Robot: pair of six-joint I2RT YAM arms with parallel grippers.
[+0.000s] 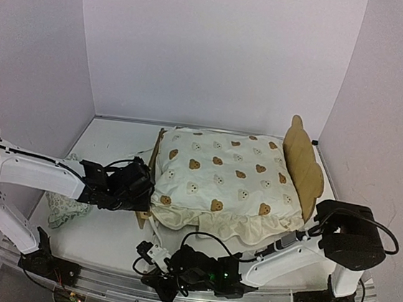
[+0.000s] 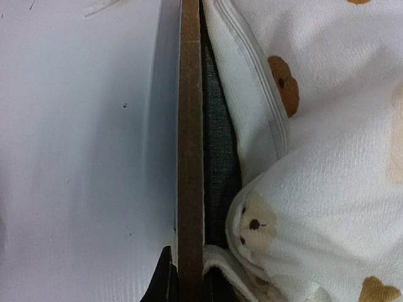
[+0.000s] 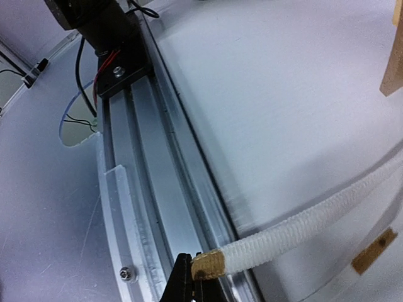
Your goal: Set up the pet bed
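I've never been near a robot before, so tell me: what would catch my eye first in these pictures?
First, the puffy cream bear-print cover heaped on the small plywood pet bed in the middle of the table. At the bed's left end, the left end effector pinches the thin footboard. At the table's near edge, the right end effector grips the brown-tipped end of a white tie.

A white table forms the base of a plain booth. Its far edge meets a bare white back wall. A left wall and a right wall, both blank and faintly lilac, close its side edges and join the back wall at the far corners. An aluminium rail runs along the near edge. The light is soft and even, leaving only faint shadows.
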